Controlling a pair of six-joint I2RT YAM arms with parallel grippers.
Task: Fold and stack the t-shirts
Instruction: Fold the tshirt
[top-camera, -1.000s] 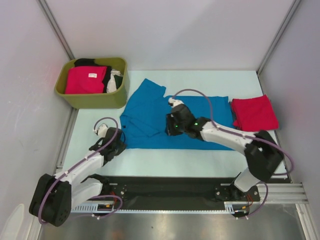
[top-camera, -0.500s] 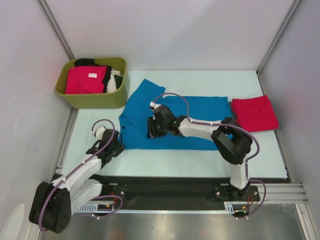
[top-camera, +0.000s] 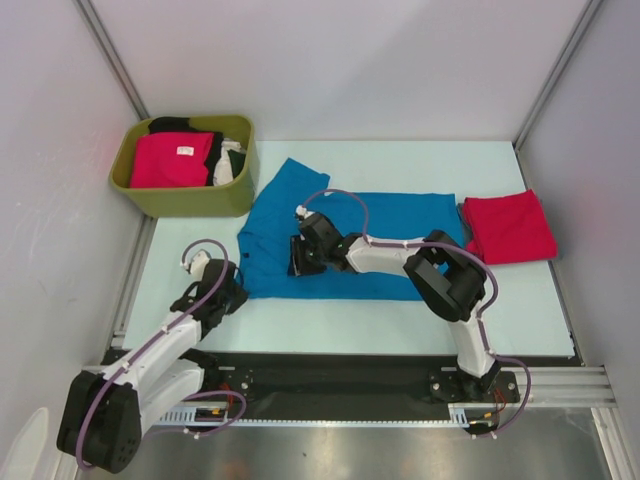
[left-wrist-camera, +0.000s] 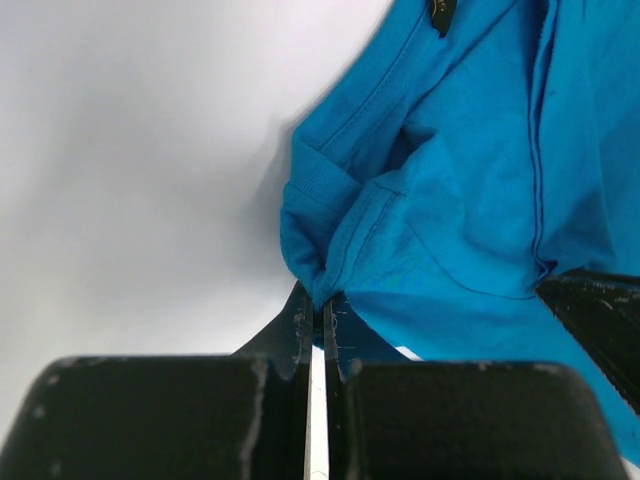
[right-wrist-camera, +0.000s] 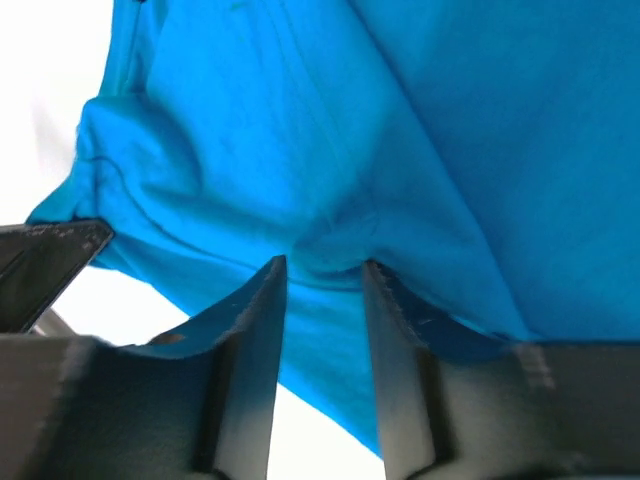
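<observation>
The bright blue t-shirt (top-camera: 350, 235) lies spread on the table's middle. My left gripper (top-camera: 233, 291) is at its near left corner and is shut on a bunched fold of the blue cloth (left-wrist-camera: 330, 255). My right gripper (top-camera: 298, 260) is open and rests on the shirt's left part. Its fingertips press into the blue cloth (right-wrist-camera: 300, 150), with a small ridge of cloth between them. A folded red t-shirt (top-camera: 508, 228) lies at the right. A crimson-pink t-shirt with a white label (top-camera: 172, 158) lies in the tub beside black and white cloth.
The olive-green tub (top-camera: 190, 198) stands at the back left, close to the blue shirt's upper corner. Pale walls enclose the table on three sides. A black rail (top-camera: 330, 375) runs along the near edge. One right gripper finger (left-wrist-camera: 600, 310) shows in the left wrist view.
My right gripper has moved left across the blue shirt, from its middle to its left part, close to my left gripper. My left gripper has kept its hold and barely shifted.
</observation>
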